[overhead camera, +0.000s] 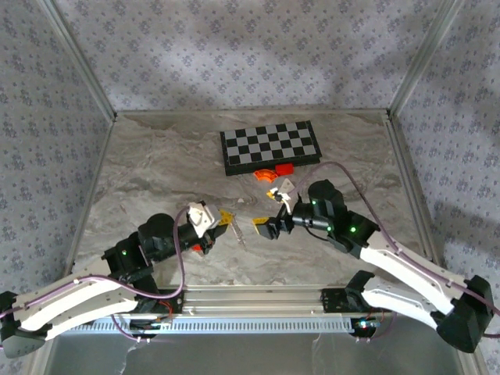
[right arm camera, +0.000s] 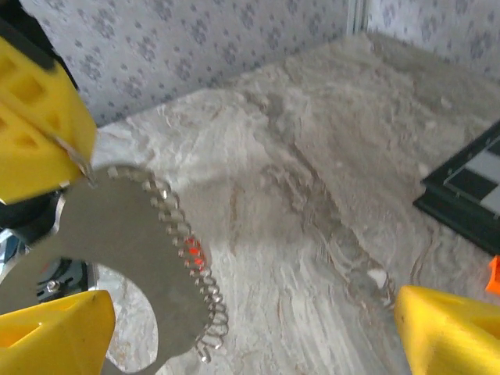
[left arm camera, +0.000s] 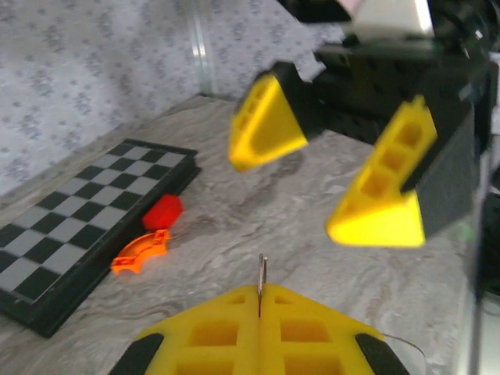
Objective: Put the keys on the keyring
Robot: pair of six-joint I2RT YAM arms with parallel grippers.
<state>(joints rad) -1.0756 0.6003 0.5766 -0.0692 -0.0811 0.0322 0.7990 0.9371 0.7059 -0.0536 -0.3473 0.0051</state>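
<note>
Marble tabletop (overhead camera: 156, 172): your left gripper (left arm camera: 260, 320) is clamped on the keyring (left arm camera: 262, 272); your right gripper (left arm camera: 305, 183) gapes wide, facing it.

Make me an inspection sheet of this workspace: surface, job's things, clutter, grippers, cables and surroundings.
Surface: grey marbled tabletop, bare in the middle.
Job's things: silvery metal keyring with beaded chain, pinched by the left gripper, chain hanging down.
Clutter: black-and-white chessboard at the back; orange curved plastic piece and red block at its near edge.
Grippers: left shut on the keyring; right gripper open, facing it.
Cables: purple cable looped over the right arm.
Surroundings: patterned walls, aluminium frame posts.
</note>
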